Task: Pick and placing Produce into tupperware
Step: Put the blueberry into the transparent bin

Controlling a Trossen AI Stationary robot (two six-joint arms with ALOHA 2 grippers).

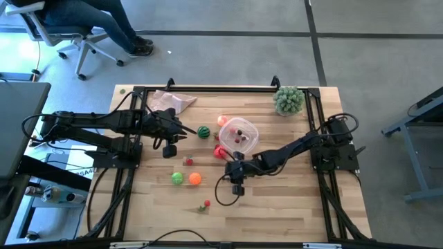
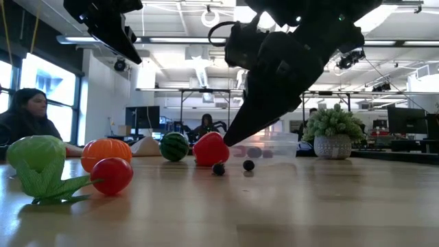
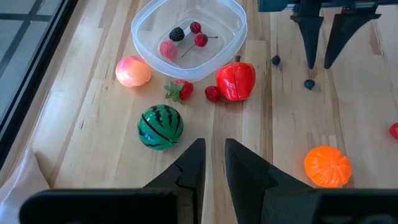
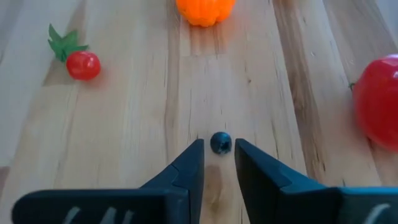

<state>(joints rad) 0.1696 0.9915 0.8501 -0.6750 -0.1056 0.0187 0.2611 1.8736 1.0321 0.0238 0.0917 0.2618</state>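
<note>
The clear tupperware stands at mid-table with small red and dark pieces in it. My right gripper hangs just above the table on the tub's near side, slanting down, narrowly open. A tiny dark berry lies on the wood under its tips, touching neither finger. A second berry and a red piece lie close by. My left gripper waits raised, narrowly open, to the left of the striped green ball.
An orange ball and a green ball lie nearer the front, with a small red tomato. A peach and a strawberry sit by the tub. A potted plant and a beige cloth are at the back.
</note>
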